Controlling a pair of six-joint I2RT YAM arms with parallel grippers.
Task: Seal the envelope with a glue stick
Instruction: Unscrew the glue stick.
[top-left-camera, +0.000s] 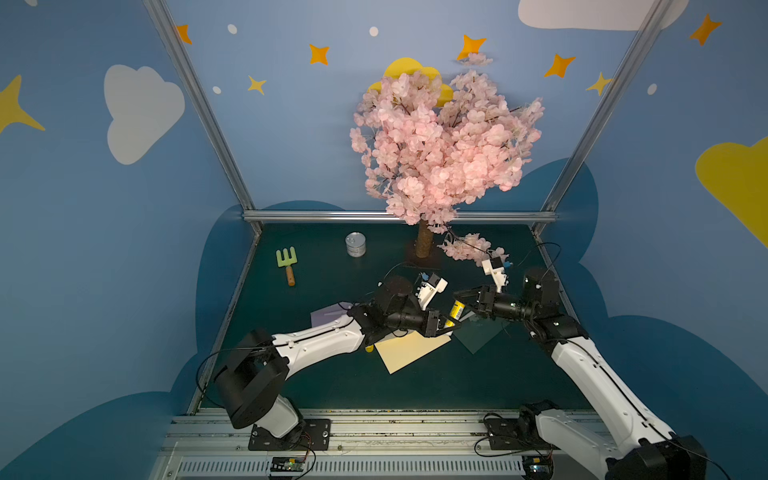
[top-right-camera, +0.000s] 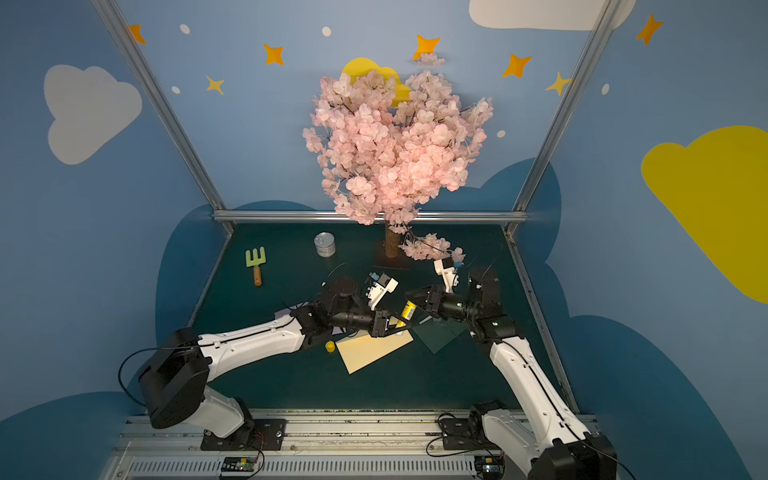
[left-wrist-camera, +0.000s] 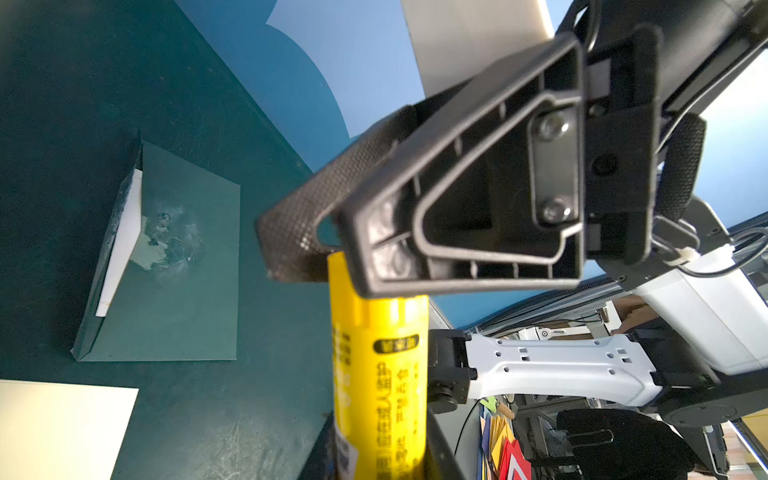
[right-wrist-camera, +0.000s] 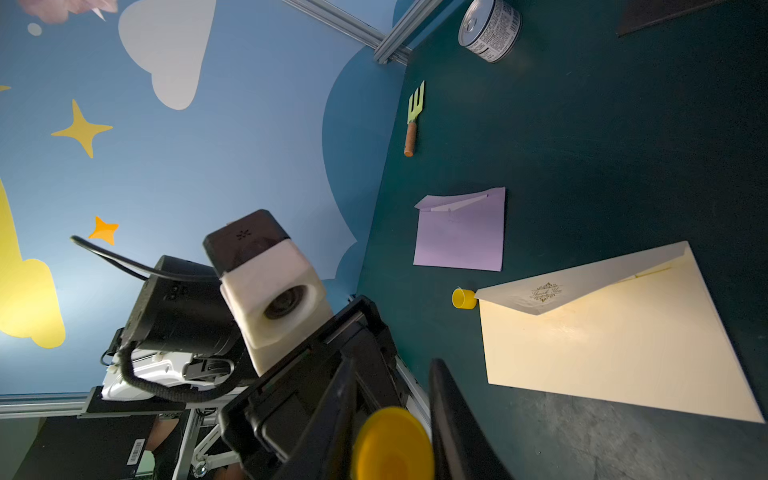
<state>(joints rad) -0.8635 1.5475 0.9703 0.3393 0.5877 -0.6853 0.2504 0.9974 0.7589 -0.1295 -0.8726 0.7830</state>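
One pair of jaws clamps the glue stick (top-left-camera: 457, 311), left gripper (top-left-camera: 444, 327) on its lower end, right gripper (top-left-camera: 459, 298) about to close on its upper, tilted in the air near the cream envelope (top-left-camera: 409, 351). Twisting off-axis could wrench the smooth tube from one grip, I judge. It is bright yellow, labelled; a yellow cap (top-left-camera: 369, 348) lies beside the envelope

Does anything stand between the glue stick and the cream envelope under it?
Nothing visible does. The yellow plastic glue stick hangs between the left tool and the right tool, only the left one closed on it, above a corner of the cream paper envelope.
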